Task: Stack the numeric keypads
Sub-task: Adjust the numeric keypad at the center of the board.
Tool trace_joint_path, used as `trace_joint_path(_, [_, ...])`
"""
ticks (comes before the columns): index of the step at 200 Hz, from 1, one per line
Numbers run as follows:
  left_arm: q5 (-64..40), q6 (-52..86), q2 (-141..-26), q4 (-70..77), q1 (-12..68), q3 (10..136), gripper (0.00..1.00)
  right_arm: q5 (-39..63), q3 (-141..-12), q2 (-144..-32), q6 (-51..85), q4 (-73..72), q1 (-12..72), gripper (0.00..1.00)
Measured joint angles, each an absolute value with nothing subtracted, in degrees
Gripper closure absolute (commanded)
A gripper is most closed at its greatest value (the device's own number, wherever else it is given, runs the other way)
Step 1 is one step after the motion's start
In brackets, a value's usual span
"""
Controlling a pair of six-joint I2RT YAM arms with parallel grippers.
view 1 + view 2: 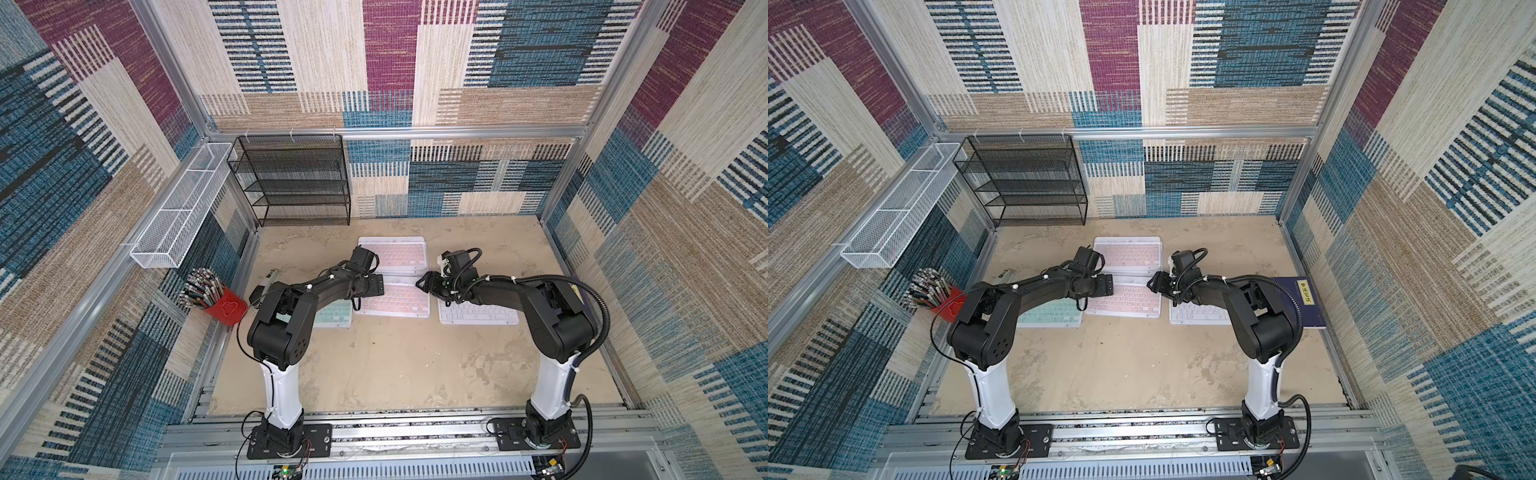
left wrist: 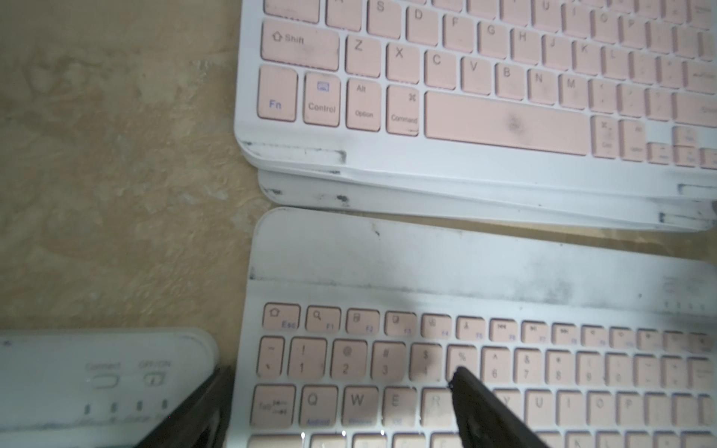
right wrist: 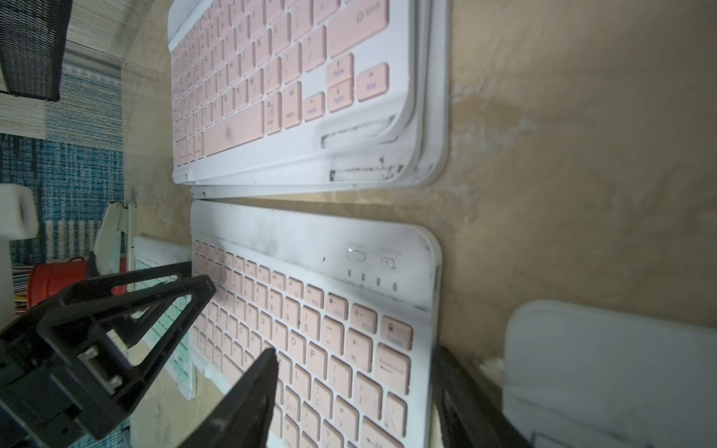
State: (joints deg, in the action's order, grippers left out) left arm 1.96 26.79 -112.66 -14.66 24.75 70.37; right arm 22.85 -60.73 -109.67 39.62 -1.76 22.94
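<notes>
In both top views a pile of keypads topped by a pink one (image 1: 392, 255) (image 1: 1128, 254) lies at the back middle. Just in front lies a single pink keypad (image 1: 395, 302) (image 1: 1125, 301), flanked by a mint green keypad (image 1: 334, 316) and a white keypad (image 1: 478, 314). My left gripper (image 1: 376, 286) (image 2: 341, 372) is open, its jaws straddling the single pink keypad's (image 2: 426, 271) left end. My right gripper (image 1: 426, 284) (image 3: 357, 351) is open too. It straddles that keypad's (image 3: 310, 302) right end, one finger (image 3: 248, 395) over the keys and one past the edge.
A black mesh shelf (image 1: 295, 178) stands at the back left, with a white wire basket (image 1: 183, 208) on the left wall. A red cup of pens (image 1: 216, 305) and a stapler (image 1: 268, 282) sit at the left. A dark blue book (image 1: 1304, 301) lies at the right.
</notes>
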Motion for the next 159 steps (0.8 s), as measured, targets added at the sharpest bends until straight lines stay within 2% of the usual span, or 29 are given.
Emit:
trace_joint_path(70, [2.28,26.85,-111.66,-11.53,24.75,67.96,0.1,27.79,-58.48,-108.51,43.88,-2.5,21.82,0.36])
trace_joint_path(159, [-2.22,28.16,-108.57,-6.22,25.15,62.81,0.12,21.56,-61.58,-105.75,43.86,12.78,22.85,0.35])
